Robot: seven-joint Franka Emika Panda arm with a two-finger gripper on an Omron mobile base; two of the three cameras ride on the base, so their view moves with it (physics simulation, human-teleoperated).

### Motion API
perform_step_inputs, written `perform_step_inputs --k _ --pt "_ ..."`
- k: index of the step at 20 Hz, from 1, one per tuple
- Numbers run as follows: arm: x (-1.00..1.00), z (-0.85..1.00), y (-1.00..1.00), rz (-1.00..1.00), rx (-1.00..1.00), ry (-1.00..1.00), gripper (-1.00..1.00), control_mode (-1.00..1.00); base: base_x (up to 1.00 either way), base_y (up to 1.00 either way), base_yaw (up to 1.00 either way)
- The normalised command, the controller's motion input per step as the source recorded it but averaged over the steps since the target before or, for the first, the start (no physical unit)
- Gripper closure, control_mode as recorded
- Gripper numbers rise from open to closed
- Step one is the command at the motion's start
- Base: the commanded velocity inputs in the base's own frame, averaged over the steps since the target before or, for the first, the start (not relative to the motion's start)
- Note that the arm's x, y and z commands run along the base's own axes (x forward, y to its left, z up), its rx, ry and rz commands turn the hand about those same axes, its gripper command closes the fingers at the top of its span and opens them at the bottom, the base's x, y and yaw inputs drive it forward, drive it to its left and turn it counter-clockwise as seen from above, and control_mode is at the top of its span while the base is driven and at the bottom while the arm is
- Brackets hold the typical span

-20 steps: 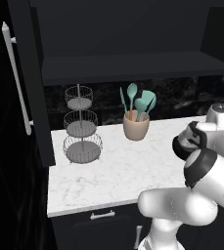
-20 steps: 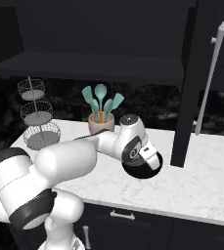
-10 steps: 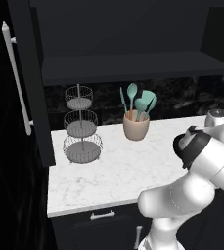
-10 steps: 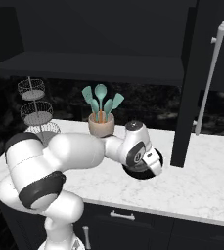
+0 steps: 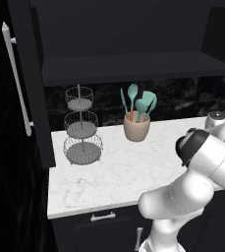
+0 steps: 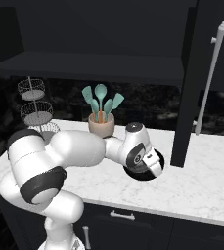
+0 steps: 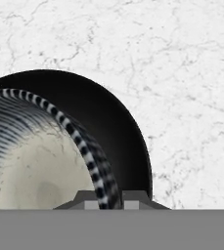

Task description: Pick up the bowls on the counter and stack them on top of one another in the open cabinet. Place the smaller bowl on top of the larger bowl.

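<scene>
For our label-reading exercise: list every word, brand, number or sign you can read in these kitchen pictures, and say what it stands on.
None: no readable text on the counter, the utensil cup, the wire baskets, the cabinet door or the bowl by the tool.

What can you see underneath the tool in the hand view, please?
A bowl sits on the counter right beneath the tool, its rim between the fingertips. Part of its pale inside shows; the rest runs off frame.
</scene>
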Motion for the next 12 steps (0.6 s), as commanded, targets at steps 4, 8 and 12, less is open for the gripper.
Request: perform_step_inputs --k 4,8,12 --pt "0.35 -0.04 0.00 0.00 0.00 0.00 1.00 -1.00 0.00 0.00 0.00" --pt "0.18 -0.03 -0.02 -0.01 0.00 0.00 1.00 -1.00 0.00 0.00 0.00" --pt "-0.06 0.00 -0.14 -0.01 0.01 -0.02 1.00 -1.00 0.00 0.00 0.00"
